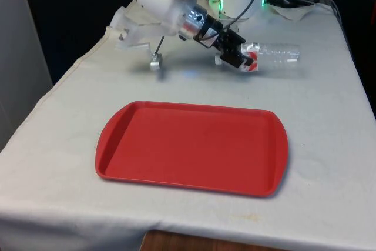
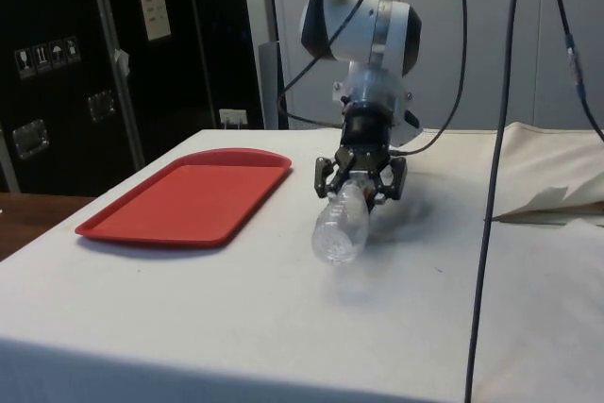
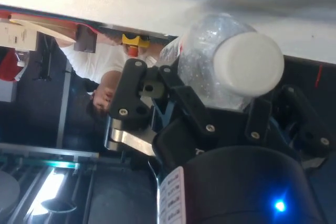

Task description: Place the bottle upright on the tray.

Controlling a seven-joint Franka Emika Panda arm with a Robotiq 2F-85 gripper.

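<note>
The black fingers (image 2: 360, 181) pinch the neck of the clear plastic bottle (image 2: 341, 226), lying sideways near the tabletop's far edge, so it can go to the red tray (image 1: 194, 146).

We see a table under a white cloth (image 1: 329, 145), a separate brown wooden surface (image 1: 176, 242) showing beyond the hem in the front view; behind it hang black curtains (image 1: 76, 10), with a pale grey panel (image 1: 17, 57) at the front view's left; in the side view dark cabinets (image 2: 66, 63) stand behind, one door carrying a pale notice (image 2: 153, 6) and small labels (image 2: 42, 56); a grey wall (image 2: 491, 35) lies further along, crossed by 3 black hanging cables (image 2: 495, 176); in the wrist view a person in a white top (image 3: 97, 61) shows beyond the table.
</note>
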